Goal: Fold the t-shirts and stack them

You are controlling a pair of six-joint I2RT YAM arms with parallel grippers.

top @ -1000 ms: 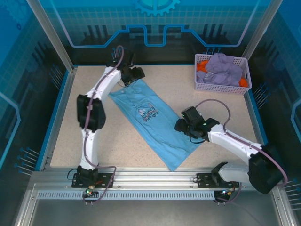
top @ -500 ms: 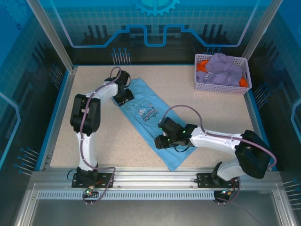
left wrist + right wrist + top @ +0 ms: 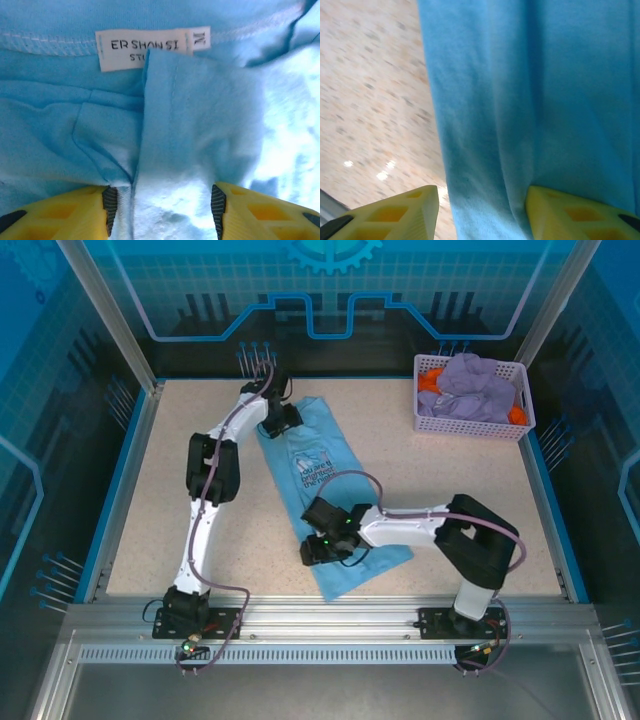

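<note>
The light blue t-shirt (image 3: 318, 465) lies as a long narrow strip on the table (image 3: 450, 500), well to the left of the lavender mesh basket (image 3: 470, 426). Its collar end is about level with the basket and its hem end runs away from the basket toward the arm bases. We see the chest lettering facing up near the middle of the strip. A lavender t-shirt (image 3: 475, 385) and an orange t-shirt (image 3: 432, 375) sit heaped inside the basket.

The left arm stretches far up from its base, elbow raised, its wrist bent in toward the basket side. The left gripper (image 3: 285, 420) is open astride a ridge of cloth at the collar, just below the white neck label (image 3: 145, 47).

The right arm folds at its elbow below the basket and lays its forearm low across the table, away from the basket. The right gripper (image 3: 318, 550) is open astride the shirt's long edge near the hem, blue cloth loose between its yellow fingers (image 3: 570, 215)
</note>
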